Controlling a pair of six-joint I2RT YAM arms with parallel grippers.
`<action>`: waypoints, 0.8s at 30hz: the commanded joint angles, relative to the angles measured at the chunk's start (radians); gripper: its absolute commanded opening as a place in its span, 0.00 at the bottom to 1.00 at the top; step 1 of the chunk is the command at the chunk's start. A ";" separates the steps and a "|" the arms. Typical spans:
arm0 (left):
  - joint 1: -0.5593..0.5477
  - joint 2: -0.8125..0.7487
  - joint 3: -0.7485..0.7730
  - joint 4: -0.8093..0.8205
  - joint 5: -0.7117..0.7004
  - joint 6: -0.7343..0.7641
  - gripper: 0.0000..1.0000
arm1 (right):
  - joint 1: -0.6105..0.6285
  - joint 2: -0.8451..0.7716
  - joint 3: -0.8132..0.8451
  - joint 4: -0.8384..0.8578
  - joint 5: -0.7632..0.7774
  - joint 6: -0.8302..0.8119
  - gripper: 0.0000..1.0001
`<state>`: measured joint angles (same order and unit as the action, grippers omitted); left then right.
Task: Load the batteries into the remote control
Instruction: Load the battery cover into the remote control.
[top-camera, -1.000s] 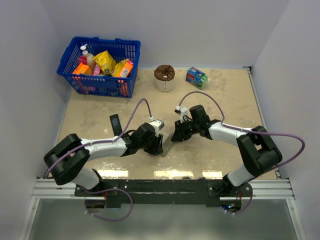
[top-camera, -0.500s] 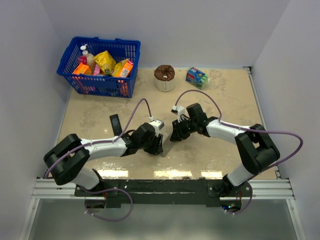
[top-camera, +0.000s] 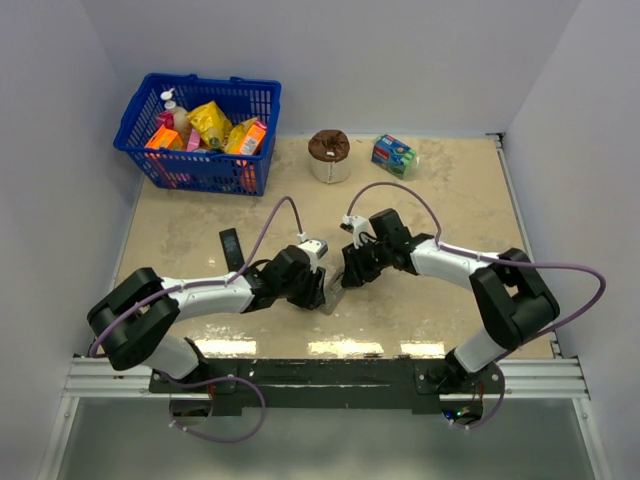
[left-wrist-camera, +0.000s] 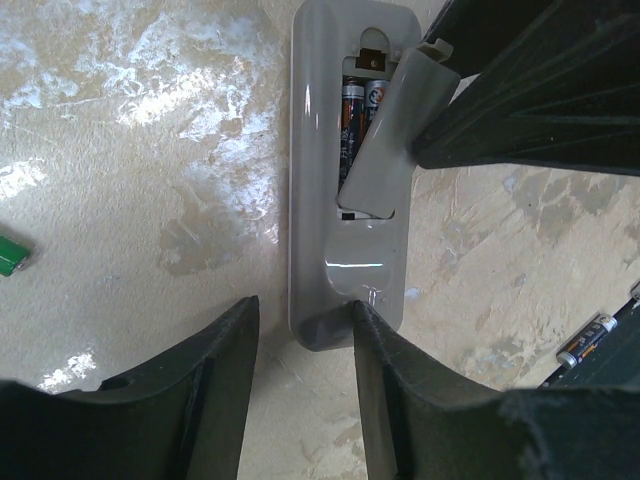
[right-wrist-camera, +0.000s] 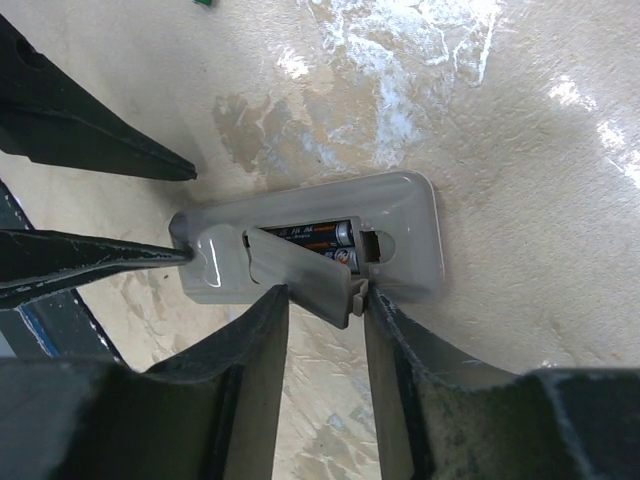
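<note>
The remote control (left-wrist-camera: 318, 200) lies face down, grey back up, between both grippers; it also shows in the right wrist view (right-wrist-camera: 405, 215) and as a grey sliver in the top view (top-camera: 334, 297). Two batteries (left-wrist-camera: 355, 105) sit side by side in its open compartment, also seen from the right wrist (right-wrist-camera: 312, 234). The grey battery cover (right-wrist-camera: 300, 268) lies tilted and askew over them. My right gripper (right-wrist-camera: 323, 298) is partly open at the cover, one finger at its latch end. My left gripper (left-wrist-camera: 305, 310) is open; one finger (left-wrist-camera: 375, 340) touches the remote's near end.
A loose battery (left-wrist-camera: 585, 340) lies by the right arm. A small green piece (left-wrist-camera: 8, 252) lies to the left. A slim black remote (top-camera: 231, 247), a blue basket (top-camera: 200, 165) of groceries, a brown-topped roll (top-camera: 328, 155) and a green-blue pack (top-camera: 395, 155) stand further back.
My right gripper has crept left and down toward the left gripper, and a grey piece now shows between the two. The left arm has not moved.
</note>
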<state>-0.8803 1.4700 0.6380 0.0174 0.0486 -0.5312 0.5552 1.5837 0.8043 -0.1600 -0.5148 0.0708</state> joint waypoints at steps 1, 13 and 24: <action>-0.003 -0.016 0.017 -0.008 -0.026 0.004 0.47 | 0.034 -0.031 0.039 -0.038 -0.004 0.007 0.41; -0.003 -0.017 0.017 -0.004 -0.024 0.005 0.48 | 0.071 0.007 0.125 -0.110 0.048 -0.045 0.41; -0.003 -0.023 0.011 -0.004 -0.026 0.004 0.49 | 0.081 0.015 0.092 -0.116 0.073 -0.043 0.41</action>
<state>-0.8803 1.4693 0.6380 0.0170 0.0437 -0.5308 0.6342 1.5959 0.8974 -0.2741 -0.4690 0.0376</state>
